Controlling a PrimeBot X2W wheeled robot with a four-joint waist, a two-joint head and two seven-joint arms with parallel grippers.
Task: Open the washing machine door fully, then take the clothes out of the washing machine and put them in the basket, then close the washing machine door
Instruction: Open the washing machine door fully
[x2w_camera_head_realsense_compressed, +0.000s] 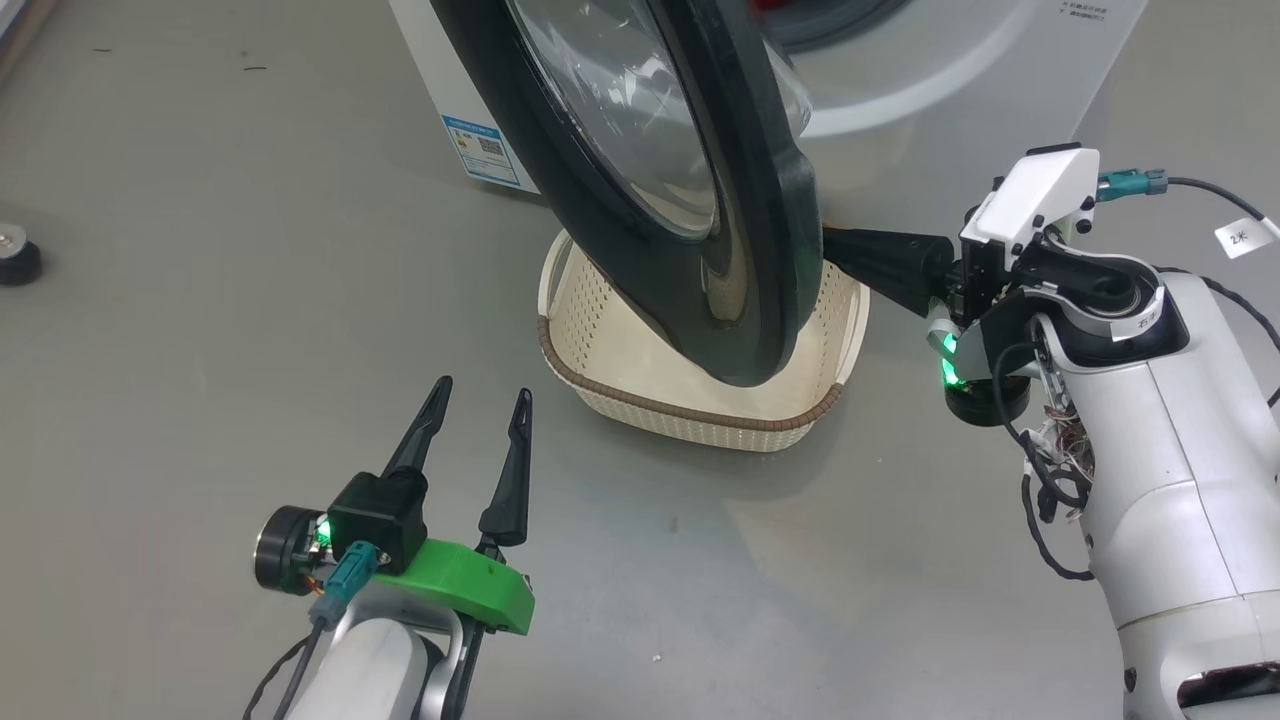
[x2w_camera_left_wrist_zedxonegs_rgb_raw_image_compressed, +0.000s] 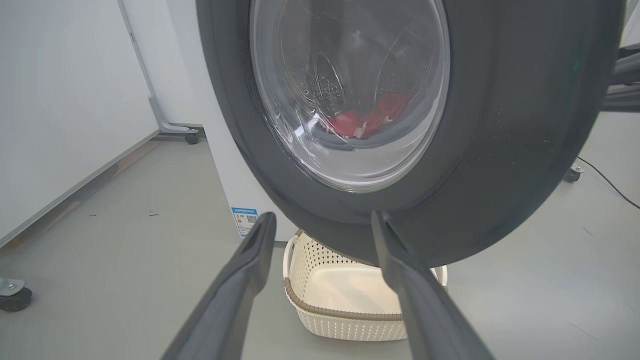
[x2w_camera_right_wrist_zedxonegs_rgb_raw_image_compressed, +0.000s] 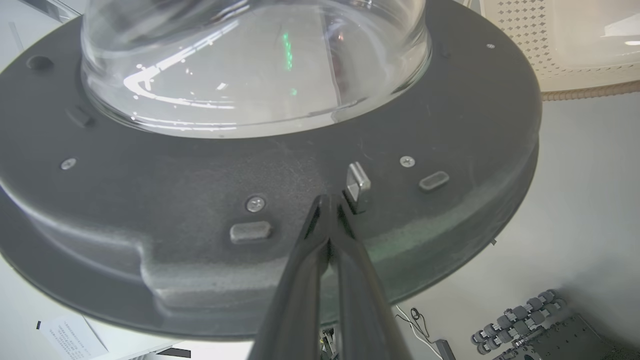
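Two sets of jaws flank the door (x2w_camera_head_realsense_compressed: 770, 200), which stands swung out from the machine (x2w_camera_head_realsense_compressed: 950, 80) with its free edge pointing near, almost edge-on to the robot. Its plane is upright. The glossy outer face looks left and near, and the matte inner face with the bulging glass bowl looks right and far. The lower rim hangs above the basket (x2w_camera_head_realsense_compressed: 690, 425).

The left jaws are wide open and hold nothing — the two fingers (x2w_camera_head_realsense_compressed: 510, 470) point far, high over the floor (x2w_camera_head_realsense_compressed: 200, 350), near and left of the door and well apart from it. The right jaws are closed on nothing, the fingers (x2w_camera_head_realsense_compressed: 880, 262) pressed together and pointing left. Their tips meet the door's inner face close to its free edge, just beside the metal latch (x2w_camera_right_wrist_zedxonegs_rgb_raw_image_compressed: 357, 180).

The basket sits on the floor right before the machine, its long axis running left to right, with a handle at the left end and the brown rim uppermost. What shows of its inside is bare cream plastic. The clothes (x2w_camera_left_wrist_zedxonegs_rgb_raw_image_compressed: 367, 122) lie in the machine's drum — a red heap with a bit of white, seen through the door glass from the left wrist. A blue label (x2w_camera_head_realsense_compressed: 483, 150) marks the machine's lower left corner.
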